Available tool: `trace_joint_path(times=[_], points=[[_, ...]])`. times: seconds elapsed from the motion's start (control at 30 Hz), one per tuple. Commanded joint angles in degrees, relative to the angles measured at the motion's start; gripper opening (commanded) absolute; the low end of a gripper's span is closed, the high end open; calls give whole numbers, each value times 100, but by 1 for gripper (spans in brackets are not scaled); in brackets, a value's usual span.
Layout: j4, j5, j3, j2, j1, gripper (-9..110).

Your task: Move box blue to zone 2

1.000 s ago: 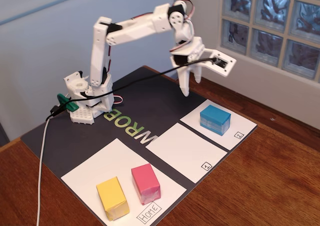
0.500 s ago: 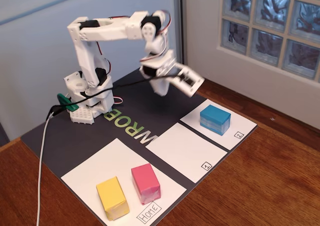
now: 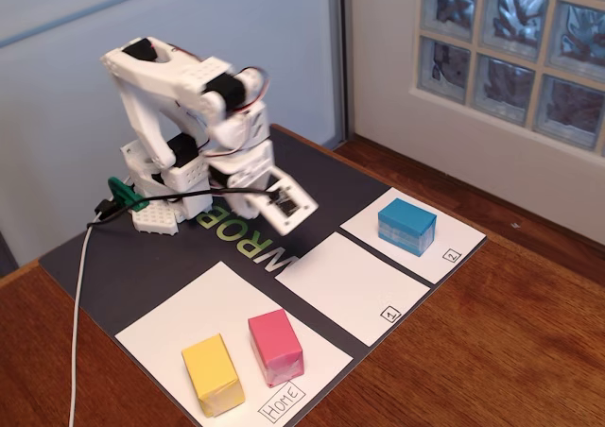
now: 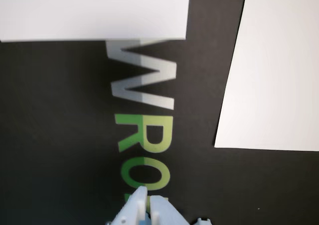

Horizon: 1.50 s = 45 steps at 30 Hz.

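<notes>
Box blue [image 3: 407, 226] sits on zone 2 [image 3: 444, 230], the white paper sheet with the small boxed "2" at its near corner, so by my read the placement is done. It stands flat, fully inside the sheet edges, nothing touching it. Shape: small rectangular block, saturated blue top, paler streaked sides, looks like a light wrapped or foam-type block; low and stable, unlikely to tip.

Gripper [image 4: 147, 201] is well apart from box blue, folded low over the dark mat [image 3: 113, 257] near the arm base [image 3: 161, 210], still moving, probably to a parked pose. In the wrist view the white plastic finger tips meet at the bottom edge with almost no gap: closed, holding nothing. Below it the mat's grey/green printed lettering [image 4: 144, 110], matte surface.

Relative to box blue: the sheet marked "1" [image 3: 352, 287] lies just beside zone 2 and is bare; the Home sheet [image 3: 198, 304] lies further off, carrying the yellow block [image 3: 213, 374] and pink block [image 3: 275, 348], side by side, not touching. Worktop [image 3: 510, 333] is varnished wood.
</notes>
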Motion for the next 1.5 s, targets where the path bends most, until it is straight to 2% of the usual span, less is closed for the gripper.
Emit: trace_joint_path(times=[0.0,0.27,0.8,0.97,1.17,1.47], points=[[-70,-246,571,712,413,0],[-97,-563,1890,2487,624,0],[-378,-976,3674,4368,738,1],[-53,-984,4395,5282,703,1],[246,-650,4447,5827,264,1],[703,-738,4447,6750,589,1]])
